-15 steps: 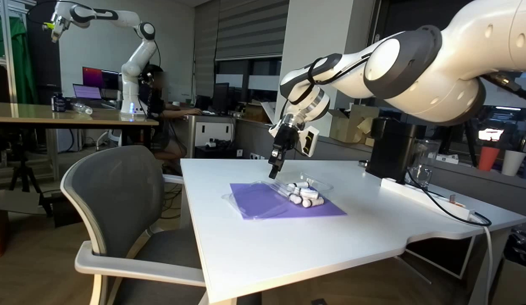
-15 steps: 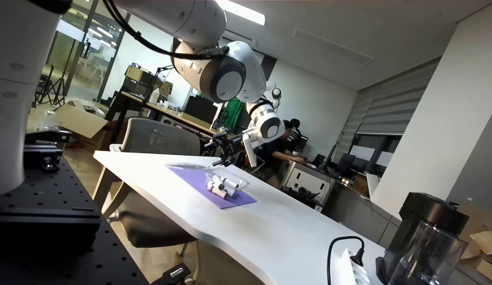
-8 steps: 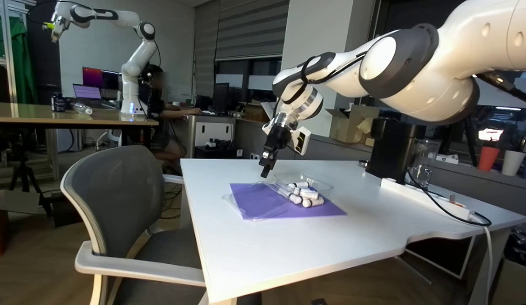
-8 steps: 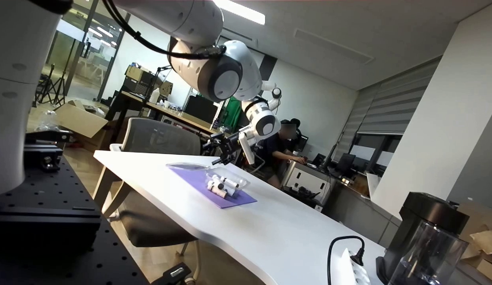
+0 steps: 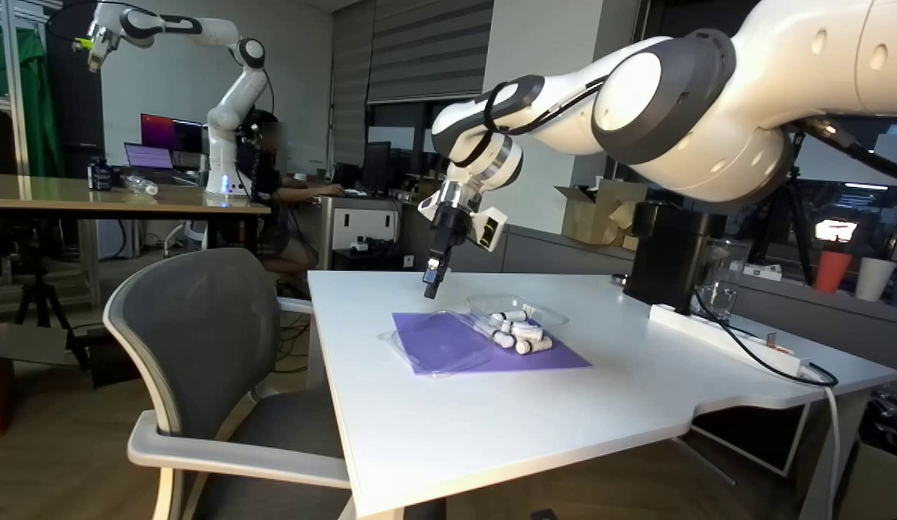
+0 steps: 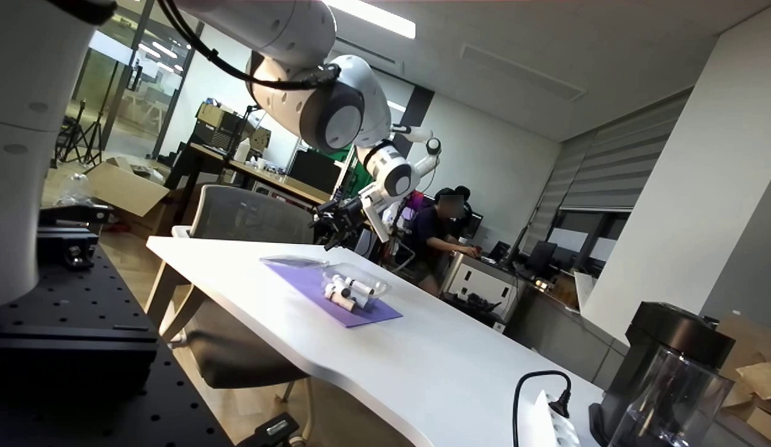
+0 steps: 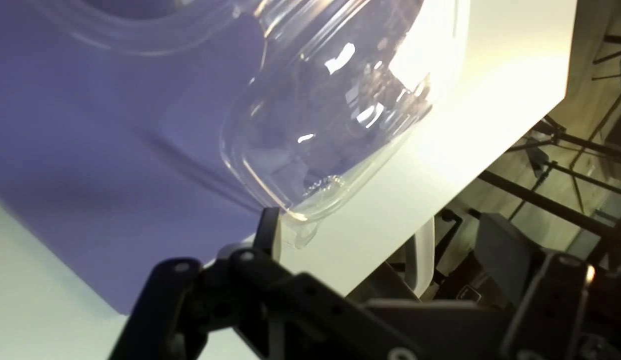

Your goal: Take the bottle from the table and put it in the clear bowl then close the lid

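Several white bottles at the clear bowl, claw spread wide, empty, unreadable label on black box

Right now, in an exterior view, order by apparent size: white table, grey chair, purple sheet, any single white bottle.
In an exterior view, largest to smallest:
white table
grey chair
purple sheet
white bottle
No close calls.
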